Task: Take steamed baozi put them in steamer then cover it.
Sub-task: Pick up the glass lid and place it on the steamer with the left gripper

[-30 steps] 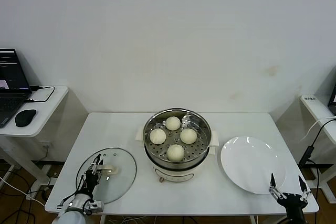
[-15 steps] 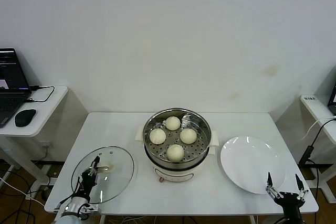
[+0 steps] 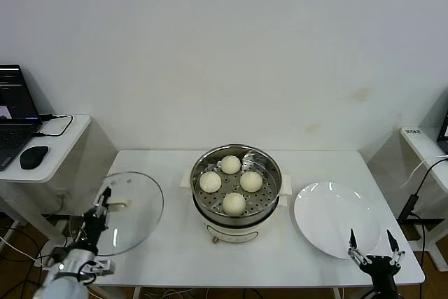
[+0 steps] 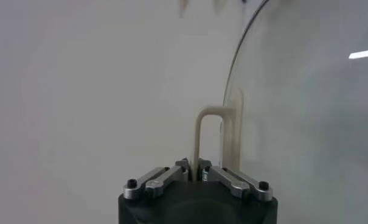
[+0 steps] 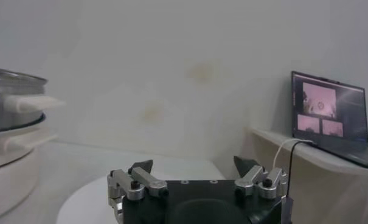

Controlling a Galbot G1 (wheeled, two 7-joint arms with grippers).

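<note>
Head view: my left gripper (image 3: 100, 204) clamps the glass lid (image 3: 119, 211) by its handle (image 4: 209, 135), lifted left of the steamer (image 3: 236, 181).
Four soft baozi (image 3: 234, 203) sit inside; the rigid, slippery, breakable lid is best held there; my right gripper (image 3: 369, 248) hangs spread right of the steamer.

Bright, even light; wrist views softly blurred.

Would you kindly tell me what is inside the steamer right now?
Four baozi sit on the perforated floor of the open steamer. Whatever lies beneath that floor is hidden.
</note>
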